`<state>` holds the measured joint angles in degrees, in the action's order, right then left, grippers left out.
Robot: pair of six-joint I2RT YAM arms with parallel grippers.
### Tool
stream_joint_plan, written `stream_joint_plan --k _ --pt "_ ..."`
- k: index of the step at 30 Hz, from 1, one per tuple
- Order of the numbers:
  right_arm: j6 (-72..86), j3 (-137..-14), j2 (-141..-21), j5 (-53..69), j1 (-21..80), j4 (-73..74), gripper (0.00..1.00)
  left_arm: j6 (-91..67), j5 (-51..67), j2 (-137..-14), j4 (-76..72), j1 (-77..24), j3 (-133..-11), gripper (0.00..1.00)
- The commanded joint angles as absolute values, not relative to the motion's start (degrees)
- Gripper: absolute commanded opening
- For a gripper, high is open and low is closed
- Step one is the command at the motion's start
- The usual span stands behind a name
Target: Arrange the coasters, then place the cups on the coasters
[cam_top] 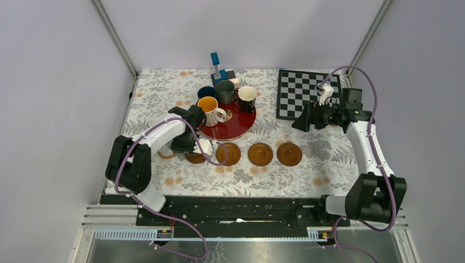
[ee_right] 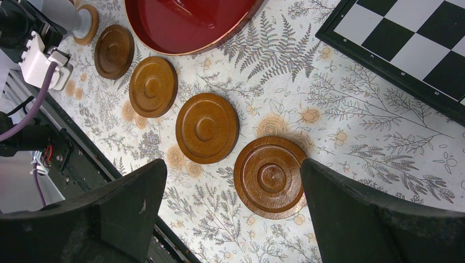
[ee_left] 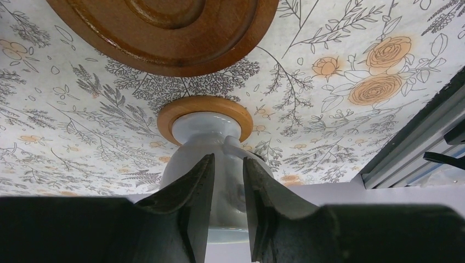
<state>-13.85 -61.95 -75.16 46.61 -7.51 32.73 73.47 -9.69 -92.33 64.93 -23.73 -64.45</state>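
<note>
My left gripper (ee_left: 227, 159) is shut on a pale cup (ee_left: 189, 129), pinching it by the handle side. The cup stands upright on a tan coaster (ee_left: 164, 118), the leftmost of a row; in the top view the arm hides it. A darker coaster (ee_left: 164, 33) lies just beyond. The row continues to the right with three more coasters (cam_top: 228, 154) (cam_top: 260, 154) (cam_top: 289, 154). My right gripper (ee_right: 233, 164) hangs open by the chessboard's near edge. On the red tray (cam_top: 236, 123) stand an orange-lined cup (cam_top: 211, 108), a dark blue cup (cam_top: 207, 92), a grey-green cup (cam_top: 225, 90) and a black cup (cam_top: 247, 98).
A black-and-white chessboard (cam_top: 307, 93) lies at the back right, beside my right gripper. A blue upright object (cam_top: 215, 63) stands behind the tray. The black base rail (cam_top: 241, 208) runs along the table's near edge. White walls close in both sides.
</note>
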Motion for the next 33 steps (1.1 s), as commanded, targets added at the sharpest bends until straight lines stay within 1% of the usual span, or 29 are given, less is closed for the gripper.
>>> stream_joint_plan --k 1,3,7,9,13,15,16,18,19,23,27,29,31,33 --pt "-14.2 -61.9 -75.2 48.2 -7.6 32.9 0.98 74.8 -11.0 -90.1 65.8 -23.8 -64.4 0.3" --pt "-14.2 -61.8 -75.2 48.2 -7.6 32.8 0.98 74.4 -10.0 -90.0 65.9 -23.8 -65.4 0.3" --pt "-14.2 -61.7 -75.3 48.2 -7.6 32.6 0.98 70.7 -3.2 -91.0 68.4 -24.1 -71.8 0.34" --pt "-14.1 -61.7 -75.3 48.5 -7.6 32.4 0.98 67.9 0.6 -91.9 69.2 -24.3 -76.0 0.42" --pt "-13.9 -62.5 -76.2 48.7 -7.5 32.3 0.98 59.8 8.5 -94.4 69.4 -24.3 -85.6 0.55" --pt "-14.2 -63.6 -77.0 48.2 -6.9 33.0 0.98 54.8 11.5 -95.7 68.5 -24.1 -90.1 0.64" --pt "-14.4 -64.3 -77.5 47.7 -6.3 33.4 0.98 52.3 13.0 -96.3 68.1 -23.7 -91.9 0.7" --pt "-14.7 -65.8 -78.5 46.6 -4.8 33.9 0.98 46.1 16.1 -97.0 65.8 -22.9 -95.7 0.92" --pt "-14.7 -66.6 -79.0 45.9 -3.8 33.9 0.98 43.1 17.6 -97.2 64.2 -22.3 -96.8 0.98" --pt "-14.4 -70.6 -82.3 42.3 2.0 33.4 0.98 30.1 25.2 -96.6 56.5 -17.6 -100.4 0.99" --pt "-13.3 -75.4 -87.0 39.4 8.3 31.5 0.98 14.8 36.5 -94.7 47.6 -9.1 -99.9 0.99" --pt "-12.5 -77.6 -89.5 37.6 12.4 29.6 0.98 5.6 36.4 -93.8 42.8 -5.3 -98.2 0.99" --pt "-12.1 -80.6 -92.6 35.7 15.8 28.4 0.99 0.5 33.5 -94.0 42.3 -2.9 -98.6 0.99" --pt "-11.5 -83.5 -95.7 33.9 19.1 26.9 0.99 -2.8 33.3 -94.3 43.4 -0.4 -99.7 0.99"
